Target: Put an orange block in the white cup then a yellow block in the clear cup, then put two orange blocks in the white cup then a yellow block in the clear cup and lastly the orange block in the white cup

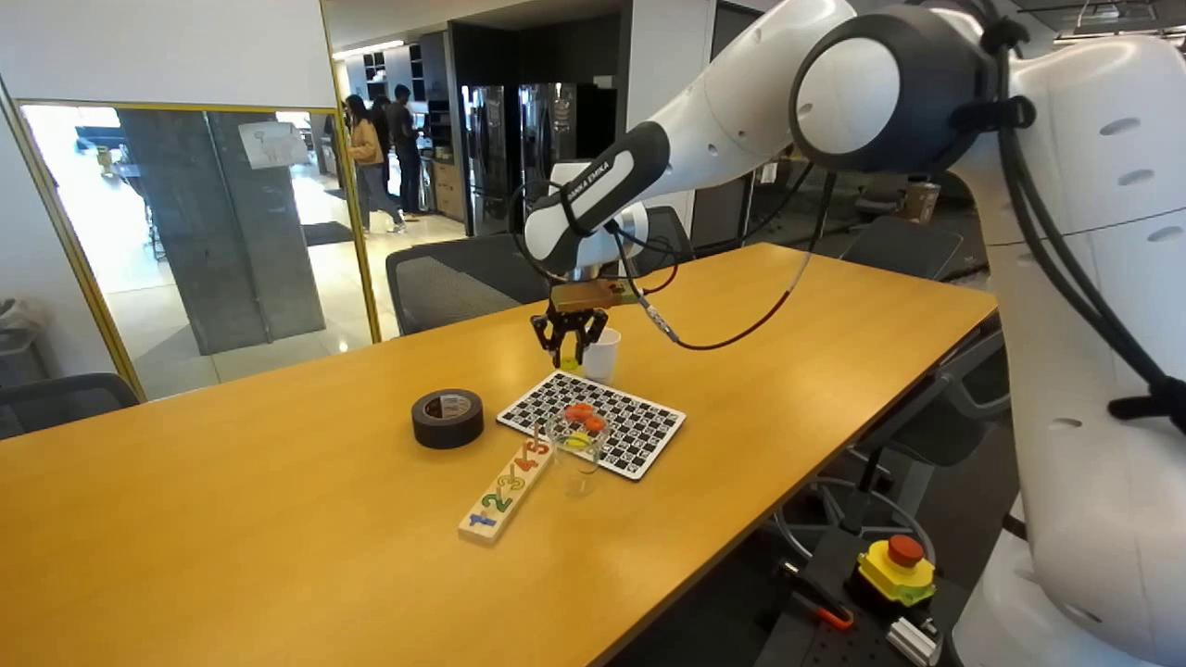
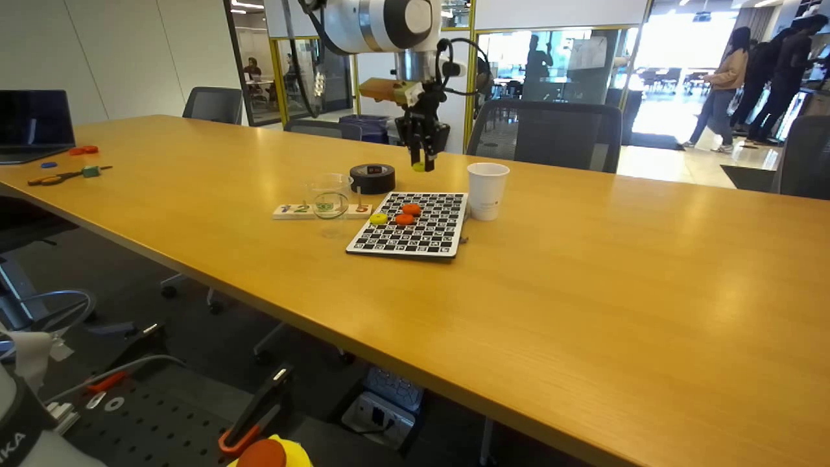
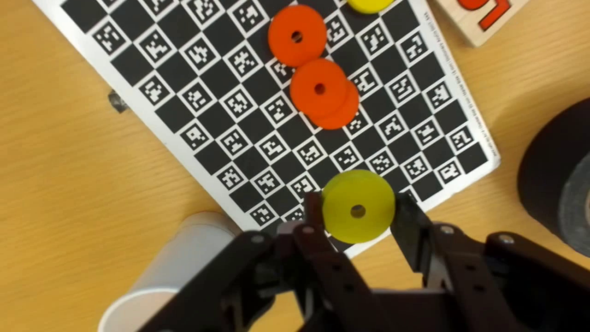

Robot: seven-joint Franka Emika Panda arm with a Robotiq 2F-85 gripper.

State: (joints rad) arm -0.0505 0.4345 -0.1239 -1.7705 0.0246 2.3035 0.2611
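My gripper [image 3: 356,210] is shut on a yellow block [image 3: 357,193], a round disc with a hole, held above the checkered board's edge. The held yellow block also shows in both exterior views [image 1: 569,364] [image 2: 419,167]. Three orange blocks lie on the board: one alone [image 3: 297,36] and one [image 3: 319,87] overlapping another [image 3: 348,108]. A second yellow block [image 2: 379,219] lies near them, partly cut off in the wrist view [image 3: 368,3]. The white cup [image 2: 486,191] stands upright beside the board, near the gripper [image 1: 568,357]. The clear cup [image 2: 329,194] stands across the board, outside the wrist view.
The checkered board [image 1: 649,445] lies between the cups. A black tape roll [image 1: 447,419] and a wooden number strip [image 1: 505,491] lie beside it. A laptop [image 2: 35,126] and pliers [image 2: 55,178] are at the table's far end. Chairs [image 2: 545,136] stand along the table.
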